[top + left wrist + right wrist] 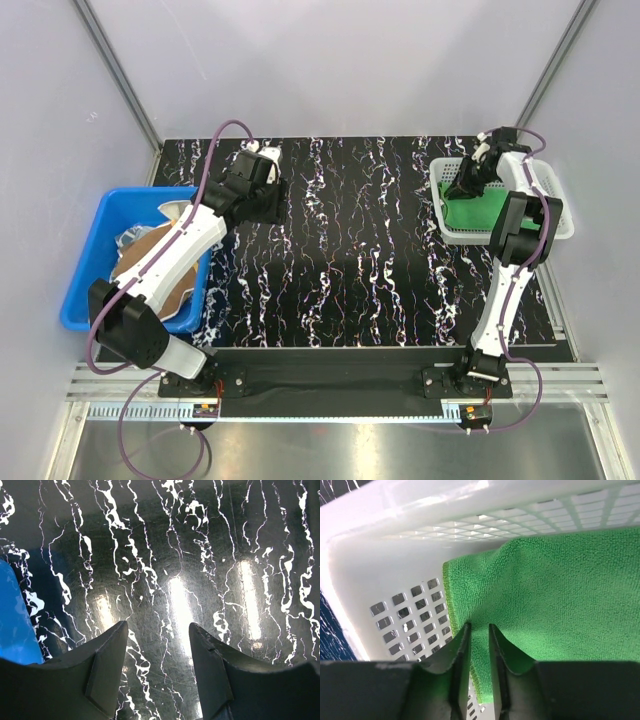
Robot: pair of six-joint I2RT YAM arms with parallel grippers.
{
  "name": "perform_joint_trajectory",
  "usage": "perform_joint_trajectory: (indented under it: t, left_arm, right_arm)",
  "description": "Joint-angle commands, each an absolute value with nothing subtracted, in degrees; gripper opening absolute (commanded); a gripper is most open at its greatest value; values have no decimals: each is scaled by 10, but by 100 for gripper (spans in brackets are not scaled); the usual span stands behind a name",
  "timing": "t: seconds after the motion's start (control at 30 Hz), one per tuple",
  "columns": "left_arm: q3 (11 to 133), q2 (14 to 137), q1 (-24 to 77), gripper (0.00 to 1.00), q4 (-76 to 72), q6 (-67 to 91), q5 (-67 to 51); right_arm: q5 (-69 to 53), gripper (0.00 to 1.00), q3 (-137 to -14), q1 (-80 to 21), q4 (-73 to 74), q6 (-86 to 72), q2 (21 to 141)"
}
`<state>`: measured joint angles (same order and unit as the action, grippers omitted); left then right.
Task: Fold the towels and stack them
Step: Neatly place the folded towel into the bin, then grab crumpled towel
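Observation:
A green towel [478,212] lies in the white mesh basket [441,172] at the table's right. My right gripper [469,184] reaches down into the basket. In the right wrist view its jaws [479,626] stand slightly open, with a raised fold of the green towel [560,590] near the towel's hemmed edge between them. More towels sit in the blue bin [85,250] on the left, among them an orange-brown one [150,255] and a pale one [172,208]. My left gripper [264,158] hovers open over the bare black marbled table [200,555], nothing between its fingers [107,665].
The basket wall [385,580] stands close to the left of my right fingers. A corner of the blue bin [15,625] shows left of my left gripper. My left arm stretches across the bin's right side.

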<state>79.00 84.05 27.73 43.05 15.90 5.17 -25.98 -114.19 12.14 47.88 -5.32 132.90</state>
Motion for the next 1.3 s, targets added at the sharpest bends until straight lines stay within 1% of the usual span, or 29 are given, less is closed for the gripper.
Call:
perform_joint_trajectory:
  t: [0.0, 0.1, 0.17, 0.2, 0.3, 0.33, 0.4, 0.43, 0.5, 0.57, 0.6, 0.67, 0.83, 0.97, 1.03, 1.07, 1.1, 1.13, 1.2, 1.27]
  left_arm:
    - [822, 817, 279, 57, 432, 162, 73]
    - [860, 811, 274, 58, 457, 163, 124]
    - [881, 810, 260, 58, 468, 168, 154]
    - [895, 809, 253, 58, 481, 173, 158]
    - [890, 804, 216, 59, 496, 185, 191]
    - [884, 802, 203, 59, 502, 189, 216]
    - [857, 795, 160, 59, 518, 197, 246]
    - [846, 791, 143, 59, 520, 199, 269]
    - [820, 780, 78, 60, 518, 204, 270]
    - [785, 774, 8, 60, 498, 204, 230]
    - [775, 776, -12, 60, 489, 202, 197]
    - [752, 796, -53, 61, 469, 200, 180]
    - [731, 871, -137, 59, 461, 235, 175]
    - [725, 930, -158, 57, 435, 238, 163]
    - [741, 979, -159, 44, 448, 238, 166]
    - [754, 993, -159, 35, 454, 236, 165]
    - [760, 1001, -159, 20, 457, 234, 170]
    - [765, 1007, -159, 10, 464, 231, 173]
    - [784, 1000, -159, 0, 468, 217, 171]
    - [804, 982, -158, 0, 479, 208, 170]
  right_arm:
    - [-247, 34, -1152, 119, 482, -80, 1263]
    - [-250, 44, -1159, 119, 489, -102, 1235]
    - [-244, 48, -1160, 113, 495, -117, 1213]
    - [-243, 53, -1154, 109, 495, -120, 1204]
    - [-236, 58, -1137, 86, 495, -120, 1173]
    - [-232, 62, -1130, 79, 494, -120, 1164]
    - [-229, 64, -1100, 61, 482, -119, 1133]
    - [-227, 69, -1086, 54, 476, -120, 1121]
    - [-240, 78, -1036, 29, 440, -124, 1075]
    - [-257, 87, -1000, 12, 399, -128, 1031]
    - [-258, 88, -977, 4, 389, -133, 1021]
    - [-278, 91, -953, -24, 365, -141, 998]
    - [-298, 93, -941, -47, 338, -146, 982]
    - [-311, 93, -933, -55, 327, -150, 976]
    - [-311, 93, -930, -58, 322, -149, 977]
    - [-311, 93, -931, -60, 324, -148, 977]
    - [-310, 93, -933, -60, 328, -146, 979]
    - [-309, 93, -933, -62, 330, -145, 978]
    - [-306, 93, -931, -62, 330, -143, 976]
    - [-302, 93, -931, -62, 332, -143, 971]
